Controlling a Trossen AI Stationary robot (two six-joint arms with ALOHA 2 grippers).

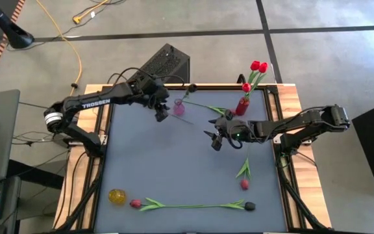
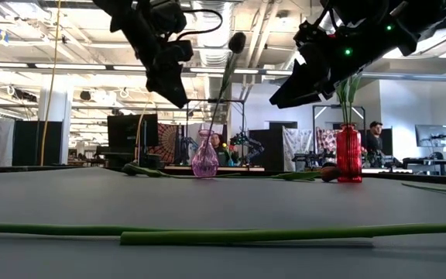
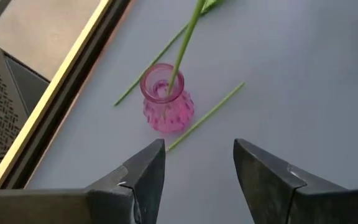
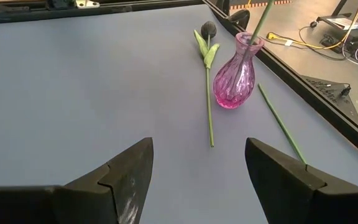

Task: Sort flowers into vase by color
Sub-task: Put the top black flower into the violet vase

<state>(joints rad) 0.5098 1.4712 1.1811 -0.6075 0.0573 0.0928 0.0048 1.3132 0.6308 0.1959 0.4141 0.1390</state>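
Note:
A dark-headed flower point(image 1: 191, 86) stands in the pink vase point(image 3: 166, 99), its stem point(image 3: 182, 43) leaning on the rim. My left gripper point(image 3: 197, 174) hangs open in the air just left of that vase and holds nothing. A second dark flower point(image 4: 208, 62) lies on the table beside the vase. The red vase point(image 1: 241, 106) at the far right holds red flowers point(image 1: 258, 66). My right gripper point(image 1: 214, 140) waits open above the table's middle, right of the pink vase point(image 4: 235, 78).
A yellow vase point(image 1: 117, 195) stands near the front left corner. Two flowers point(image 1: 193, 206) lie along the front edge, another point(image 1: 244, 174) lies at the right. Another flower's stem point(image 4: 281, 124) lies between the pink vase and the far edge.

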